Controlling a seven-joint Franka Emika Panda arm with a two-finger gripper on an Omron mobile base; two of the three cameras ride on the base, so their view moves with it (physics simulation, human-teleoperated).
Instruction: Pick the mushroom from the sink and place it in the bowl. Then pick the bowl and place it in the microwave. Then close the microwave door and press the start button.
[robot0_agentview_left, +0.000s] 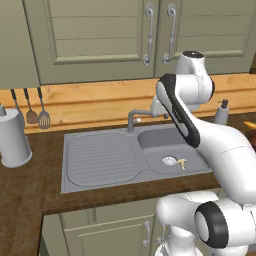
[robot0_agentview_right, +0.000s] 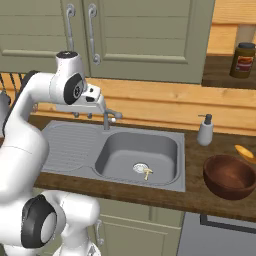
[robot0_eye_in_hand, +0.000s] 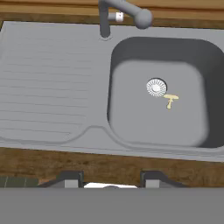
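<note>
The tiny tan mushroom (robot0_eye_in_hand: 170, 100) is lying beside the round metal drain (robot0_eye_in_hand: 156, 87), likely light and fragile, calling for a gentle stem grasp by the parted, empty end effector (robot0_eye_in_hand: 111, 178).

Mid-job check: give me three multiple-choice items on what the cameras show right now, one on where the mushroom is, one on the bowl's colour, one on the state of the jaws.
1. Where does the mushroom lie?
A. On the ribbed drainboard
B. On the sink basin floor, beside the round drain
C. Inside the bowl

2. What colour is the bowl?
A. Dark reddish-brown
B. White
C. Blue

3. How do the jaws of the gripper stand?
A. Shut on the mushroom
B. Shut on the tap
C. Apart, with nothing between them

Answers:
1 B: the hand view shows the small tan mushroom on the basin floor just next to the drain.
2 A: the right base view shows a reddish-brown bowl on the counter to the right of the sink.
3 C: in the hand view the two finger tips stand apart above the counter edge, far from the mushroom.
</note>
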